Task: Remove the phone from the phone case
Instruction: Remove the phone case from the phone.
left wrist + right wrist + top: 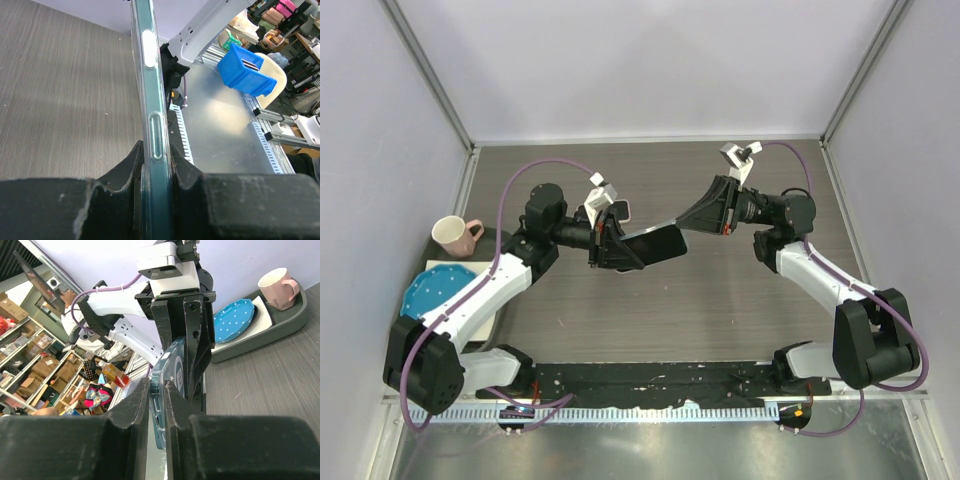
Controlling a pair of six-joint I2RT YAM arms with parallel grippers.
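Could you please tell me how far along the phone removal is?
Done: the phone is up off the table. In hand: left end effector and right end effector each clamp one end. Remaining: the case still wraps its edge, so nothing is separated.

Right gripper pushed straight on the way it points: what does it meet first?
The left gripper, which grips the far end of the phone that the right gripper itself clamps. The gap looks short, but depth is unclear.

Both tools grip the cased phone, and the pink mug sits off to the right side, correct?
No. The pink mug sits off to the left side, as the top external view shows. The left tool and right tool do grip the cased phone.
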